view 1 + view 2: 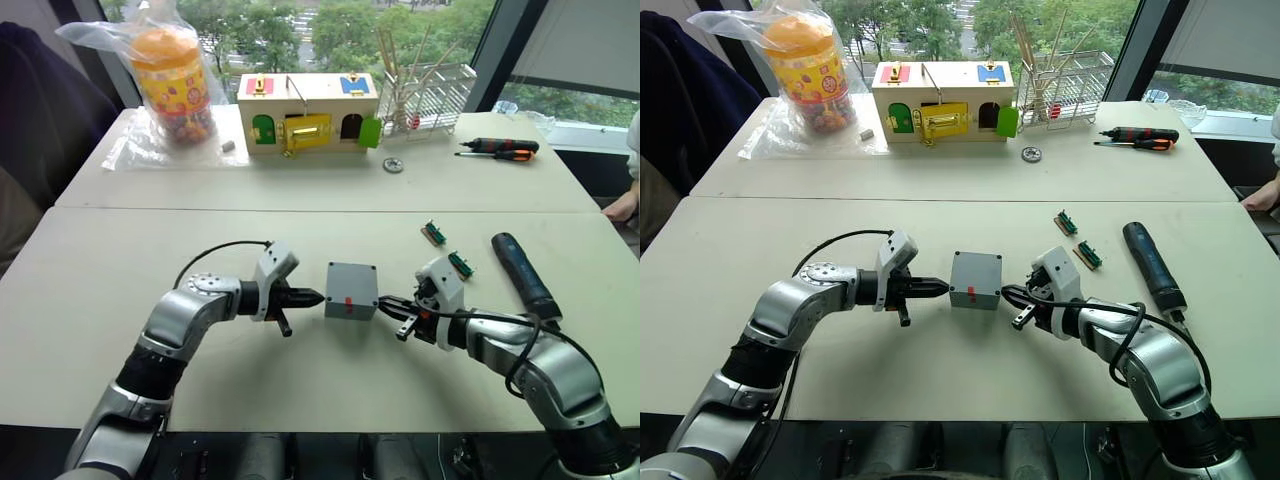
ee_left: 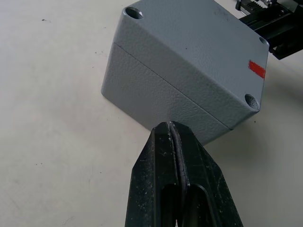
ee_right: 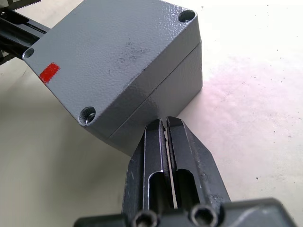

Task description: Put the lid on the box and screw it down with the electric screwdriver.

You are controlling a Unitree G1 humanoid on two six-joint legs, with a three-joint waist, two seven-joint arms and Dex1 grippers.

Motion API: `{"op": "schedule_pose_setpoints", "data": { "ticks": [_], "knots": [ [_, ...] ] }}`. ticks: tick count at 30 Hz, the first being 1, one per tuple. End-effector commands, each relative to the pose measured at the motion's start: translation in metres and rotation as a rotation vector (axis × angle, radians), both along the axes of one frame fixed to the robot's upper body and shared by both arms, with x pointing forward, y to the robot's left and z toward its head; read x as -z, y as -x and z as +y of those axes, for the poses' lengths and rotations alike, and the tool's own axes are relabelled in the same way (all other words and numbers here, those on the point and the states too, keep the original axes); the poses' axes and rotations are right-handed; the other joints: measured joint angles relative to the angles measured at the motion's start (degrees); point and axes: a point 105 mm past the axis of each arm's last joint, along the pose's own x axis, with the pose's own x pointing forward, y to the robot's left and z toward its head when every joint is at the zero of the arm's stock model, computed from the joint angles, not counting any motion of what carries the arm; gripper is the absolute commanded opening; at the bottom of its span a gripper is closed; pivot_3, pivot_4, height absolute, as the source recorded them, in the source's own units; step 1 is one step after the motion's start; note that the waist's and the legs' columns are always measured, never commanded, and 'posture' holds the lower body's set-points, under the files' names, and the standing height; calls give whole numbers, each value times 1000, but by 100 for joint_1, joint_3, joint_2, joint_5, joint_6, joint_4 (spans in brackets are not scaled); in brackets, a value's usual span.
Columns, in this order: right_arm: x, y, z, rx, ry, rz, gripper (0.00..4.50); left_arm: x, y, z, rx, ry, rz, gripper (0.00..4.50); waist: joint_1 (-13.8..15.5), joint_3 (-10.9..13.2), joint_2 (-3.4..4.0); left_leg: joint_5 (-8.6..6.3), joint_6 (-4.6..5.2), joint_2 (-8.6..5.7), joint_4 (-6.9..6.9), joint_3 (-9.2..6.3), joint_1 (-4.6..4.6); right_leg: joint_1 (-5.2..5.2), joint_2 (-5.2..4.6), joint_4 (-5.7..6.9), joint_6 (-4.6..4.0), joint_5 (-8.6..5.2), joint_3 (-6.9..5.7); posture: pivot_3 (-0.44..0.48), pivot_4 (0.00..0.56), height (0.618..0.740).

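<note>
The grey box [image 1: 350,290] stands mid-table with the lid [image 3: 118,56] seated on it; a seam runs between lid and body. The lid face has corner screw holes and a small red mark [image 2: 257,69]. My left gripper [image 1: 312,297] is shut, its tip against the box's left wall, as the left wrist view's own gripper [image 2: 171,126] shows. From the other side my right gripper [image 1: 388,305] is shut too, its tip [image 3: 165,122] at the right wall. The dark electric screwdriver [image 1: 525,275] lies on the table beyond my right arm, untouched.
Two small green connectors [image 1: 446,248] lie just behind my right gripper. At the far table stand a wooden box with coloured doors [image 1: 305,112], a wire rack [image 1: 428,95], a bagged jar [image 1: 172,75], hand screwdrivers [image 1: 500,148] and a metal disc [image 1: 393,165]. A person's hand [image 1: 622,206] rests at the right edge.
</note>
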Motion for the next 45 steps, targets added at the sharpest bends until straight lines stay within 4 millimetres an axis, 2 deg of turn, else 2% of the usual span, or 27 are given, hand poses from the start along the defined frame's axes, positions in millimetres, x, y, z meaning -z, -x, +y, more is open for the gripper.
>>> {"op": "schedule_pose_setpoints", "data": {
  "ticks": [1,5,7,10,12,16,18,20,23,25,33,34,36,37,45],
  "knots": [
    [-17,4,12,-71,-40,-57,56,-10,3,-11,34,39,-34,0,2,0,0,0,0,0,0,0,0,0,0,0,0,0,0,0,150,705],
    [-22,4,-4,-17,-2,-69,56,-18,-8,8,-35,20,-113,0,1,0,0,0,0,0,0,0,0,0,-1,0,0,0,0,0,150,705],
    [-30,2,-16,32,13,-102,56,-27,-22,20,-119,18,-199,0,1,0,0,0,0,0,0,-1,0,0,-1,0,0,0,0,0,150,705],
    [-50,-1,-35,121,-66,-142,56,-55,-47,37,-313,105,-355,0,12,0,0,0,0,1,0,-1,0,0,-3,-1,0,0,0,0,150,705],
    [-60,-4,-50,202,-98,-176,56,-68,-50,35,-300,174,-330,0,16,1,-1,0,0,0,1,-3,-1,2,-4,-1,0,1,-2,0,150,705],
    [-63,-7,-79,342,-74,-204,56,-90,-32,15,-106,279,-258,0,8,0,-1,0,0,-1,0,-2,-3,2,-4,-2,0,1,-6,0,150,705],
    [-58,-6,-94,417,-44,-212,583,-97,-20,0,11,239,-297,0,-2,0,-1,0,0,-1,-1,-1,-3,1,-3,-2,0,1,-6,0,150,705],
    [-54,-3,-102,445,-16,-215,1342,-98,-10,-8,88,207,-313,0,-4,0,0,0,-1,-1,-3,0,-2,1,-1,-2,0,1,-5,0,150,705],
    [-43,-3,-116,498,25,-208,2866,-95,10,-21,247,126,-343,0,-6,0,1,1,-2,0,-4,1,-1,1,1,-1,0,1,-5,0,150,705],
    [-39,-6,-122,524,28,-208,3822,-92,16,-25,300,91,-356,0,-7,0,1,1,-2,0,-3,2,-1,1,1,-1,0,1,-4,0,150,705],
    [-33,-28,-129,540,27,-244,3822,-88,18,-35,330,82,-367,0,-1,3,5,1,-2,0,-3,1,-1,0,2,-2,0,0,-3,0,150,705],
    [-32,-29,-130,540,27,-246,3392,-87,18,-36,329,83,-367,0,4,3,5,1,-2,0,-3,1,-1,1,2,-2,0,0,-3,0,150,705],
    [-29,-34,-130,533,23,-244,2882,-86,17,-36,323,83,-365,0,-4,3,5,1,-2,0,-3,0,-1,1,2,-2,0,0,-3,0,150,705],
    [-28,-36,-131,530,21,-242,2462,-85,17,-36,320,82,-364,0,-3,3,5,1,-2,0,-3,1,-1,1,2,-2,0,0,-3,0,150,705],
    [-26,-47,-134,499,-5,-252,2462,-80,16,-32,285,69,-355,0,-4,4,7,2,-2,0,-3,1,-1,1,2,-2,1,0,-3,0,150,705]
  ]
}}
